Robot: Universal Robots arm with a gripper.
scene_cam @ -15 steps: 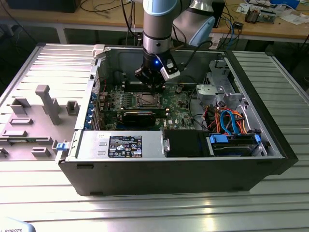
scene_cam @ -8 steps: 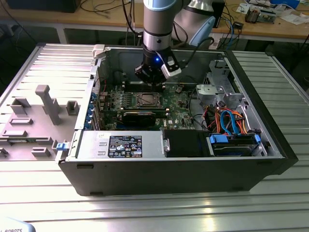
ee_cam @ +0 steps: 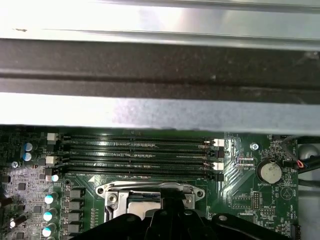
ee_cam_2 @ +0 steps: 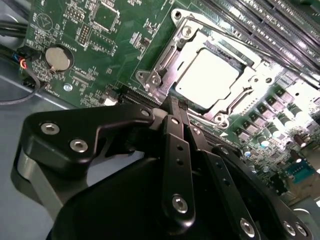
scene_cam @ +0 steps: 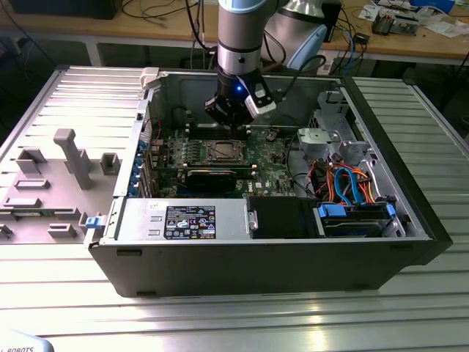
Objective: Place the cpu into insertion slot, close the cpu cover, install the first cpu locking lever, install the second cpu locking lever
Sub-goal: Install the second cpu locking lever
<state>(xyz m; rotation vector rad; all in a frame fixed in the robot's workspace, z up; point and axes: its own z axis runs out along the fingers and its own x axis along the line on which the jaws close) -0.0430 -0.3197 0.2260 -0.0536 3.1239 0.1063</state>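
The cpu [ee_cam_2: 206, 75], a bright silver square, lies in the insertion slot [scene_cam: 222, 152] on the green board inside the open case. The cpu cover [ee_cam_2: 164, 61], a silver frame plate, lies flat around it, and the chip shows through its window. In the first wrist view the cpu cover [ee_cam: 116, 196] is partly hidden by the black gripper body. My gripper [ee_cam_2: 176, 103] hangs a little above the board beside the socket's edge. Its fingers [ee_cam_2: 172, 125] are shut together with nothing between them. In the exterior view the gripper [scene_cam: 231, 126] is over the board just behind the socket.
Long black memory slots [ee_cam: 135, 155] run beside the socket. A coin battery [ee_cam_2: 59, 58] sits on the board. A black card [scene_cam: 211, 178] lies in front of the socket. The case wall [ee_cam: 160, 70] rises close behind. A drive cage and orange and blue cables [scene_cam: 344, 183] fill the exterior view's right.
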